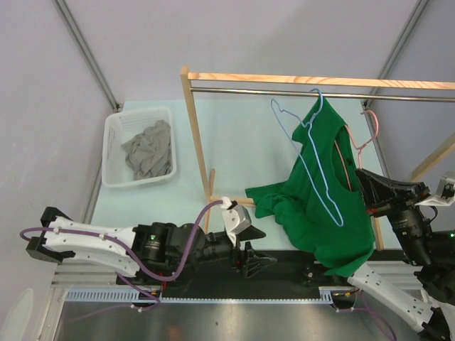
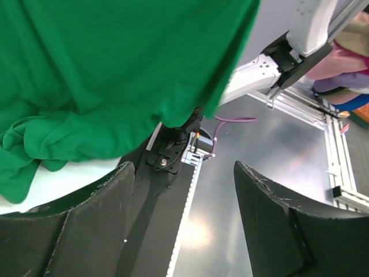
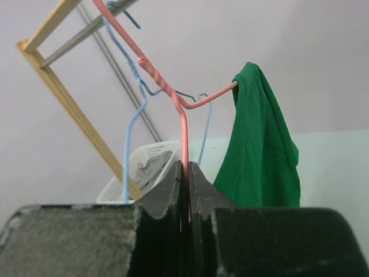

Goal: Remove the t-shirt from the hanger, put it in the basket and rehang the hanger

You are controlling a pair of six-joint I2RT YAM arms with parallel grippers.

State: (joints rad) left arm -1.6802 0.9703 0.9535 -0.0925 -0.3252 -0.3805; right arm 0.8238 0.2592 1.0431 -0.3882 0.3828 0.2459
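Note:
The green t-shirt [image 1: 313, 213] hangs by one shoulder on a pink wire hanger [image 1: 370, 131] off the metal rail [image 1: 249, 90], and its lower part is bunched on the table. My right gripper [image 1: 360, 177] is shut on the pink hanger's wire [image 3: 183, 127], with its tips [image 3: 185, 166] right next to the shirt [image 3: 259, 144]. My left gripper [image 1: 264, 247] is open and empty, raised at the near edge. It sits just left of the shirt's hem and does not touch it. In the left wrist view the shirt [image 2: 115, 69] hangs above the open jaws [image 2: 184, 167].
An empty blue wire hanger [image 1: 298, 142] hangs on the rail in front of the shirt. The wooden rack frame [image 1: 197, 135] stands mid-table. A white basket [image 1: 114, 153] holding grey cloth [image 1: 149, 149] sits at the far left. The right arm's base [image 2: 300, 46] is to the right of the left gripper.

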